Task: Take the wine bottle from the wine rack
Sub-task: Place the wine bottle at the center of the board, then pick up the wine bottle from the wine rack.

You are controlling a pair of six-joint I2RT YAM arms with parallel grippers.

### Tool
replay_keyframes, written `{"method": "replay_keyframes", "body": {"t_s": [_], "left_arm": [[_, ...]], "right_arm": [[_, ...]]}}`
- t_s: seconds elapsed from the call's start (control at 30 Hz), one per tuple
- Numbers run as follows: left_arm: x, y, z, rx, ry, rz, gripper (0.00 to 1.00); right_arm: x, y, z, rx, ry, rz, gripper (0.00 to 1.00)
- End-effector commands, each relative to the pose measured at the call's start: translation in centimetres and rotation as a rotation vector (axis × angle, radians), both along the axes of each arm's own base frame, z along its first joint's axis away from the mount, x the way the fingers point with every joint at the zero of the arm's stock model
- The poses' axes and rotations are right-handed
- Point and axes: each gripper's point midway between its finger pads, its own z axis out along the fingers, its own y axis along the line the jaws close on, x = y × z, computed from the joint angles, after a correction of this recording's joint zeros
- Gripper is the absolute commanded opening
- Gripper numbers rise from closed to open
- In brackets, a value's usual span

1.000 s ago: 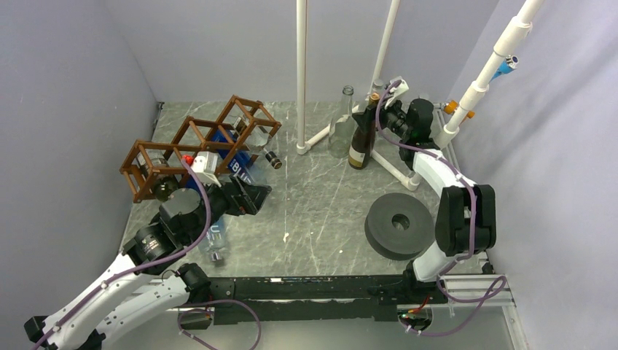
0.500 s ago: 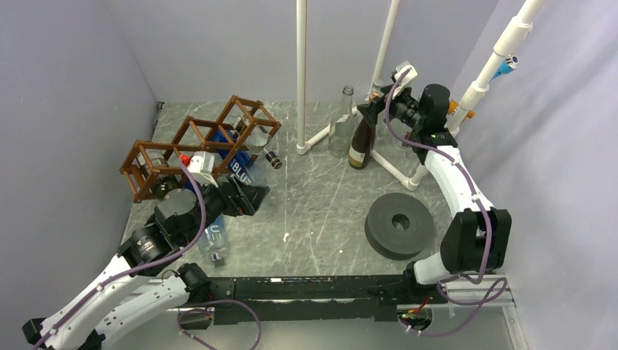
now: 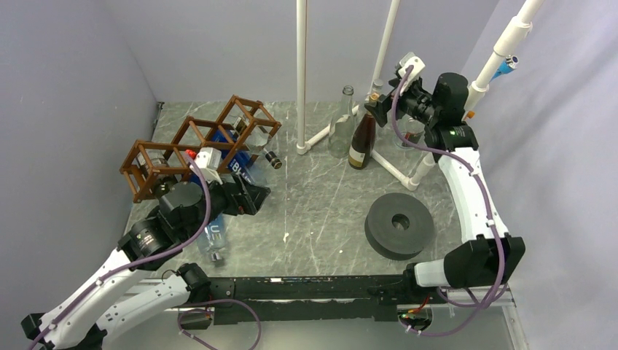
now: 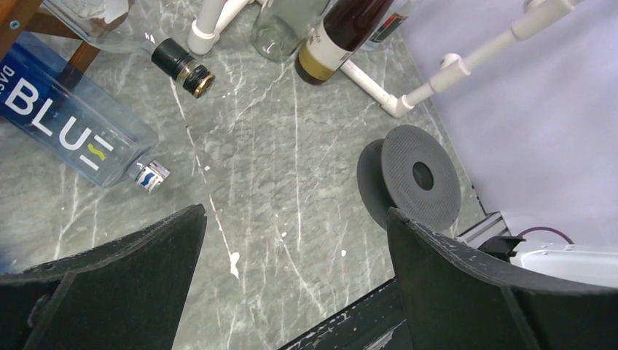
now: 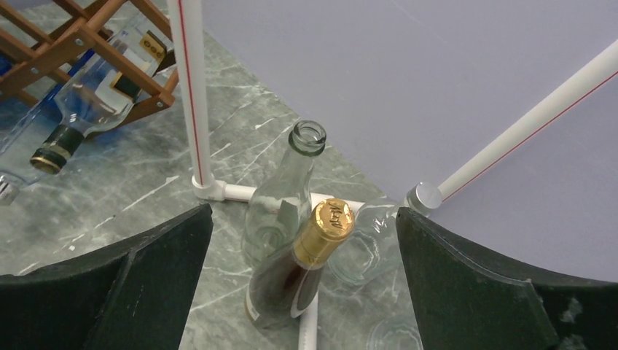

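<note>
The brown wooden wine rack (image 3: 191,138) stands at the back left and also shows in the right wrist view (image 5: 73,44). A clear bottle with a black neck (image 3: 261,144) pokes out of one of its cells. The dark wine bottle (image 3: 362,138) with a gold cap stands upright on the table at the back right, off the rack. My right gripper (image 3: 380,102) hovers open above its cap (image 5: 329,219), not touching it. My left gripper (image 3: 251,197) is open over the table in front of the rack, nothing between its fingers (image 4: 109,284).
A blue bottle (image 3: 237,171) lies under the rack. An empty clear bottle (image 3: 341,124) stands beside the wine bottle, within a white pipe frame (image 3: 301,73). A grey disc (image 3: 399,224) sits at the front right. Another clear bottle (image 3: 213,244) lies by the left arm.
My right gripper opened off the wine bottle's neck and rose up and back to the right. The bottle stays standing. The left arm has hardly moved.
</note>
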Motion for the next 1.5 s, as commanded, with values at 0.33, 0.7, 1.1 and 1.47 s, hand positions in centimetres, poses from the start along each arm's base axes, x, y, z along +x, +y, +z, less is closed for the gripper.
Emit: {"method": "replay_keyframes", "body": {"t_s": [0.33, 0.7, 1.1, 1.47], "left_arm": [[0.1, 1.9, 0.7, 0.109, 0.003, 0.048, 0.99], [0.1, 3.6, -1.0, 0.229, 0.075, 0.104, 0.99], [-0.5, 6.1, -3.8, 0.323, 0.163, 0.187, 0.99], [-1.2, 9.9, -7.4, 0.383, 0.249, 0.371, 0.99]], "right_arm": [[-6.3, 0.2, 4.0, -0.102, -0.041, 0.094, 1.0], [-11.8, 1.5, 2.6, -0.09, 0.041, 0.218, 1.0], [-17.6, 3.4, -3.9, -0.036, 0.203, 0.427, 1.0], [-19.2, 4.3, -12.4, 0.042, 0.35, 0.512, 1.0]]}}
